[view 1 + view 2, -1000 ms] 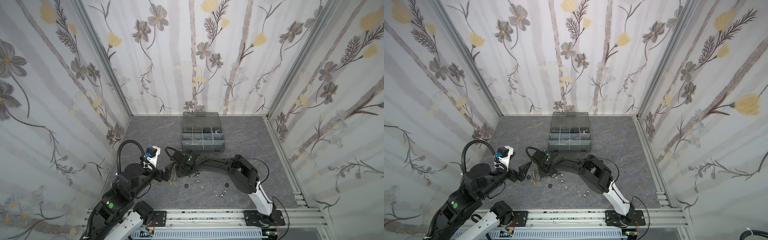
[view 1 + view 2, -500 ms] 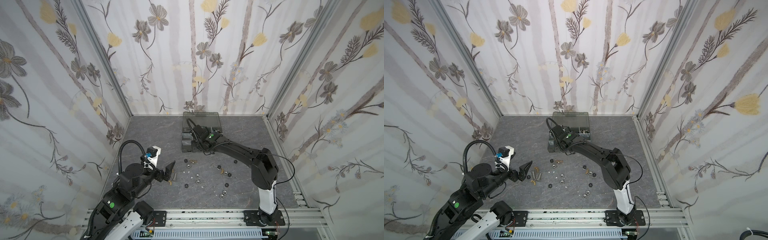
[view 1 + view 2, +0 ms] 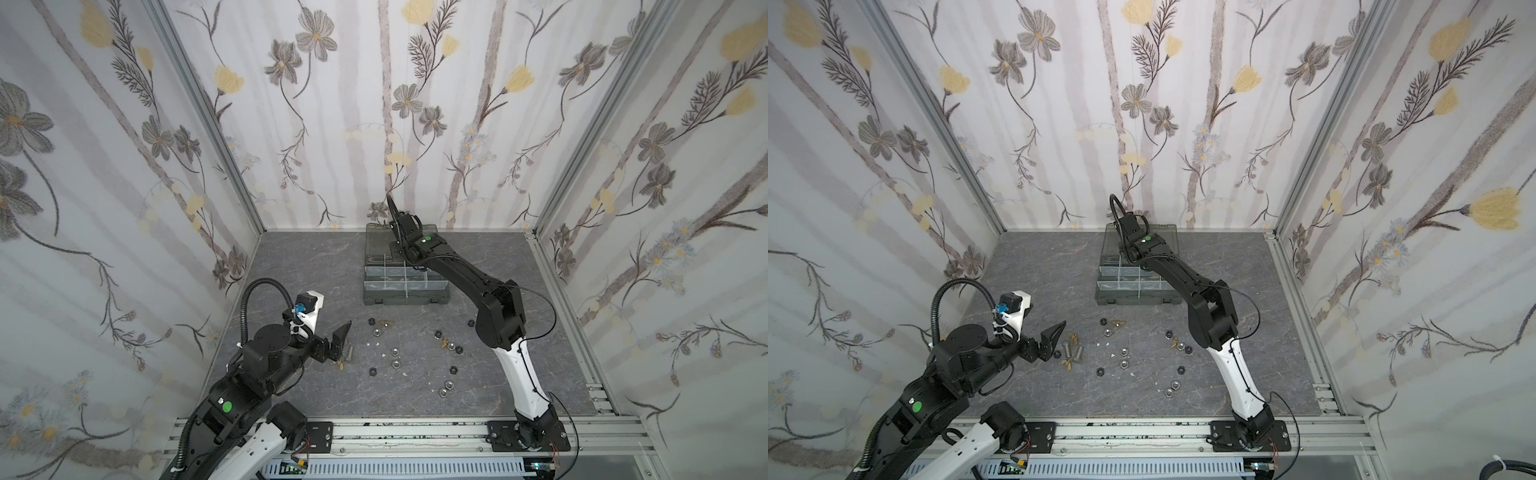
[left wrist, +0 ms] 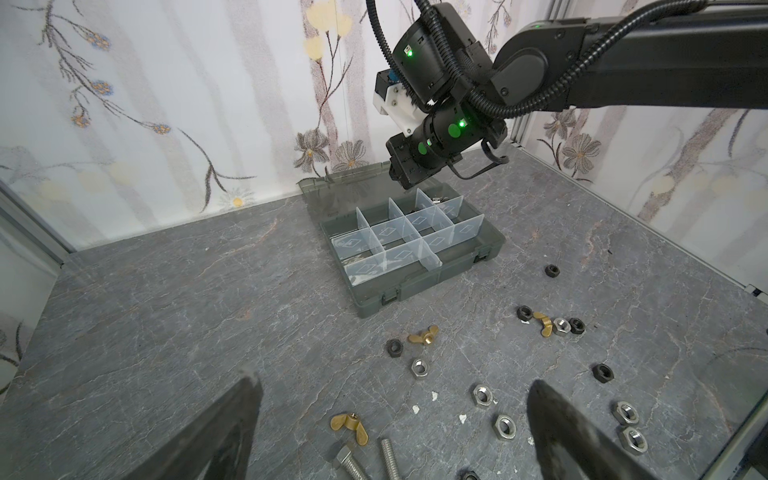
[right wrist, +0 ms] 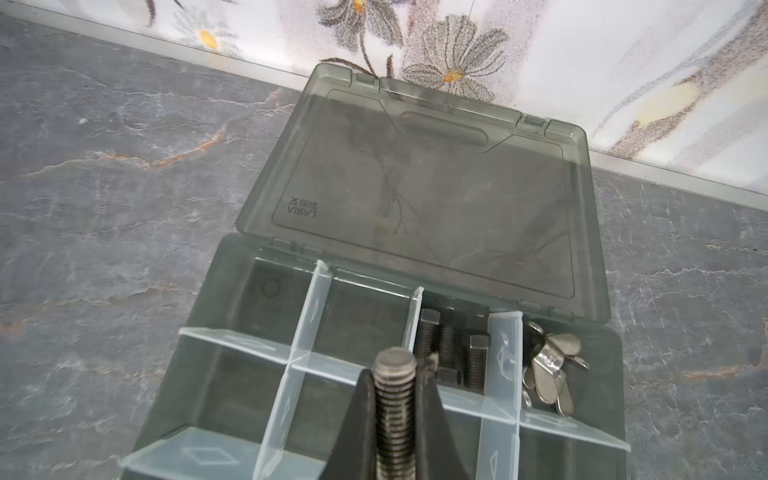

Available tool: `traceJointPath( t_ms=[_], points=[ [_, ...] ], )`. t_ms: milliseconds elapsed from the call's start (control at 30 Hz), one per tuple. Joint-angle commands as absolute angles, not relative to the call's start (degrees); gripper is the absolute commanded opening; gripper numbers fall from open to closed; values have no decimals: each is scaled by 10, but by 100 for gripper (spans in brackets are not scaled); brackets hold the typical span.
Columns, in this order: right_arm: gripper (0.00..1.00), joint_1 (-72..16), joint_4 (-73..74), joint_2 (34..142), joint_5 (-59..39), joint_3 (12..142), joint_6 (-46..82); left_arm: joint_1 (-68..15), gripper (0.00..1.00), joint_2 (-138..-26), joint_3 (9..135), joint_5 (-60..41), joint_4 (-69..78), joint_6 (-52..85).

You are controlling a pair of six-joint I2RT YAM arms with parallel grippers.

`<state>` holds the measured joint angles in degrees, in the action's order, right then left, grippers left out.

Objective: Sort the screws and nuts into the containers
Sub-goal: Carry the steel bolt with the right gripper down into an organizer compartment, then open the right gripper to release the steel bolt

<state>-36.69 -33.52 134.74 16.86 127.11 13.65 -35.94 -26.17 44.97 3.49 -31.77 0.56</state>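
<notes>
Has swung right gripper [image 5: 397,370] from the pile [image 3: 395,352] before the case [image 3: 405,298] to above its back row. Clenches a silver screw [image 5: 395,415] there, beside the black screws [image 5: 449,349]. Probably ready to drop.

silver screw [image 5: 395,409]: head cut off | organiser case [image 5: 232,374]: latch side cut off

In the right wrist view, the smoky lid [image 5: 436,178] is carrying 1 line of raised lettering [image 5: 303,210]. It is showing mirrored through the plastic and is reading AIRAJ once turned round. The small characters [image 5: 309,202] sitting just beside it are coming out too fine to read. The clear dividers [image 4: 388,237] between the compartments [image 4: 338,226] are bearing only a diamond outline [image 4: 422,219].
</notes>
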Motion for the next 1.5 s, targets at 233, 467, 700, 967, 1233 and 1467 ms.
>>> traceJointPath(
  t_ms=[233, 467, 700, 967, 1233, 1467],
  points=[
    [0, -365, -228, 1400, 109, 1283, 123, -359, 100, -264, 442, 37, -293, 11],
    [0, -364, -179, 1428, 119, 1283, 123, -359, 100, -262, 441, 38, -292, 11],
    [0, -364, -163, 1454, 129, 1283, 128, -359, 100, -263, 435, 40, -288, 10],
    [7, -358, -177, 1462, 129, 1283, 127, -359, 100, -266, 435, 37, -288, 10],
    [21, -356, -211, 1447, 112, 1282, 121, -359, 100, -268, 434, 35, -288, 7],
    [27, -357, -223, 1428, 106, 1282, 127, -359, 100, -261, 434, 41, -288, 11]
  ],
)
